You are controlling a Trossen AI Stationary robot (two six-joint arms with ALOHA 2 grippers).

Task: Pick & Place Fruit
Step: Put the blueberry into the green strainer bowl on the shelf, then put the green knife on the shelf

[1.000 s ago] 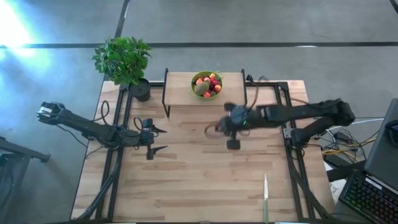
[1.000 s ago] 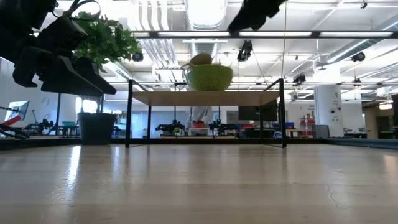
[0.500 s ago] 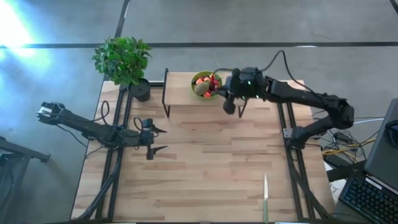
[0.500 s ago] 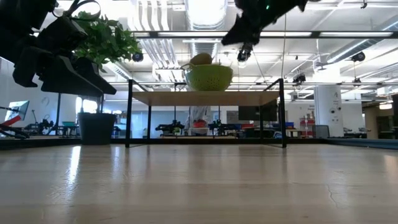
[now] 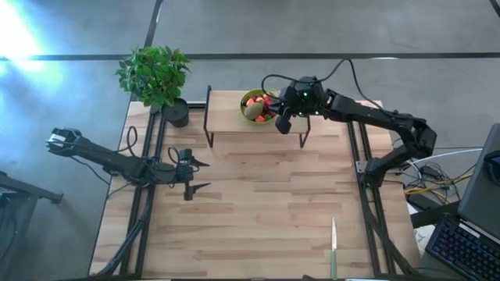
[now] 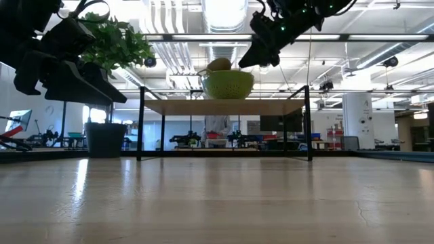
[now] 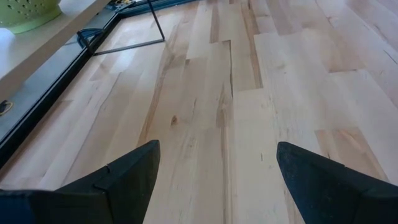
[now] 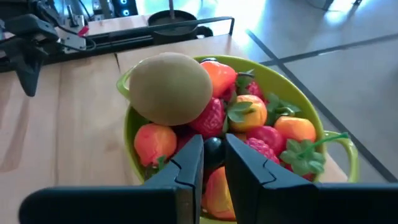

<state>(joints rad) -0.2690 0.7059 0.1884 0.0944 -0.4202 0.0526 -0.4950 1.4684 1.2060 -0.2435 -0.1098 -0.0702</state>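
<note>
Pale wood tabletop [image 5: 258,203], black rails along both sides, grey floor around. Right hand [image 8: 213,163], fingers nearly closed with nothing gripped, hangs over the fruit [image 8: 217,118] heaped in the green bowl [image 5: 247,99] on a raised shelf [image 5: 226,109]. Left hand [image 7: 214,171], fingers spread, hovers over bare planks with open room ahead.

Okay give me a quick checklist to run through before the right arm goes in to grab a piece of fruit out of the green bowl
1. Right gripper over the green bowl: ok, it hangs just above the heap of fruit.
2. Fingers wide enough to take a piece: not ok, they are nearly closed, with only a narrow gap.
3. Target lined up: ok, a dark berry sits right behind the gap.
4. Kiwi out of the way: ok, it lies on the heap to one side.
5. Bowl steady on the raised shelf: ok, upright.
6. Left gripper clear: ok, open above the table, far off.
</note>
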